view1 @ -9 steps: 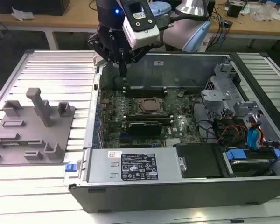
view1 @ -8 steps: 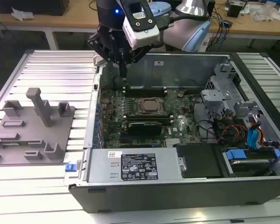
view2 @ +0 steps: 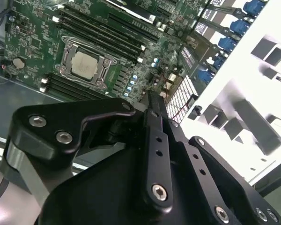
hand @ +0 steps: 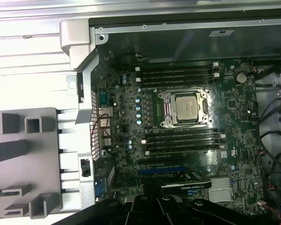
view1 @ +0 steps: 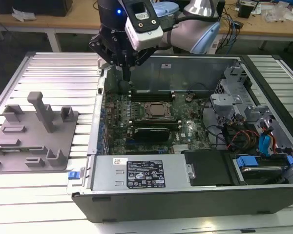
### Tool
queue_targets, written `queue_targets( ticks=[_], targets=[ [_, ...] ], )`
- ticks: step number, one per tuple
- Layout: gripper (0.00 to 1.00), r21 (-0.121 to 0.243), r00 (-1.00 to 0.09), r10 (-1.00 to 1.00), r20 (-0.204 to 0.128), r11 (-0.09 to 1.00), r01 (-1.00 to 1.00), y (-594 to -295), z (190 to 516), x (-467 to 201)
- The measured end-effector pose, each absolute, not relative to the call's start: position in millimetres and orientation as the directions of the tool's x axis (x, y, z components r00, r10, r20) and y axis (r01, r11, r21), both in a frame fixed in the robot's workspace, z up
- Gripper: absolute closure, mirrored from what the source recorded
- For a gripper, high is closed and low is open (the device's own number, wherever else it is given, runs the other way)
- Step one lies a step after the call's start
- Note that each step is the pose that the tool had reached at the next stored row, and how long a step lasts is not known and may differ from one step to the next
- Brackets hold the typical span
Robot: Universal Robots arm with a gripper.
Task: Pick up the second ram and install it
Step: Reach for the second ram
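Black gripper (view1: 124, 78), fingers (view2: 154, 126) pressed together in the second wrist view, nothing visible between them. It hangs over the rear corner of the motherboard (view1: 118, 114), toward the exterior view's left, just inside the case wall (view1: 195, 73). Silver processor (view1: 157, 110) sits mid-board, with a slot bank on either side. Second ram: cannot tell for certain. A dark green-edged card (view1: 149, 133) stands in an expansion slot beyond the bank on the processor's side away from the gripper. Grey fixture (view1: 19, 146) lies on the slatted table (view1: 58, 78), outside the case.
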State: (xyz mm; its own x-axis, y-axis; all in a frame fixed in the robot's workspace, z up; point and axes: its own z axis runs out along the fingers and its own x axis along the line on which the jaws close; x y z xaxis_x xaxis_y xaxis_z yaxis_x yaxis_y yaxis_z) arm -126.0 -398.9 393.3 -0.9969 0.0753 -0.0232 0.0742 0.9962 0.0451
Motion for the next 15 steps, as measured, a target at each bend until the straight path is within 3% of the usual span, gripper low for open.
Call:
queue_targets(
  ticks=[15],
  targets=[
    [0.92,0.045,-0.997,0.075,-0.023,0.996,0.074,-398.8,393.1,-181.9]
  ],
)
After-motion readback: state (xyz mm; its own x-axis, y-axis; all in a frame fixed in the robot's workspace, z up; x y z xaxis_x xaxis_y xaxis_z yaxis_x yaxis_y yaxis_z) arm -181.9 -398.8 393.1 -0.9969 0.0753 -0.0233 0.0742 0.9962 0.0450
